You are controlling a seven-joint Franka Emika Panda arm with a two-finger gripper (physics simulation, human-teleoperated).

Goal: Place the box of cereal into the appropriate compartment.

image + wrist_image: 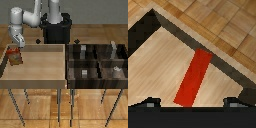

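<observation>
Exterior view: cereal box (15, 58) stands upright at the far left of the frame, inside the pale tray (35, 70), tight against its left wall near the back corner. Gripper (18, 41) hangs just above the box, a touch toward the upper right of it; no contact that I can make out. So the box lies straight below the tool, and the coming move looks like a short vertical drop w/ little sideways trim.

Wrist view: box top (193, 77) shows as a narrow red strip running diagonally, lower left to upper right of the frame, near center. Its upper end sits against the tray wall (183, 37). That diagonal is the long axis; judged from here, the jaws should close across the narrow width, and the wall beside it leaves little room on that side. Finger pads (149, 104) show only as 2 dark stubs at the lower edge, set well apart w/ the strip between them, so the tool reads as spread, holding nothing.

Exterior alone shows the goal: dark divided bin (97, 65) at frame right, well apart from the box, several compartments, small grey blocks (116, 71) in some. Which compartment fits the box, can't tell. Wrist alone gives the box's yaw; exterior is too coarse for that.
</observation>
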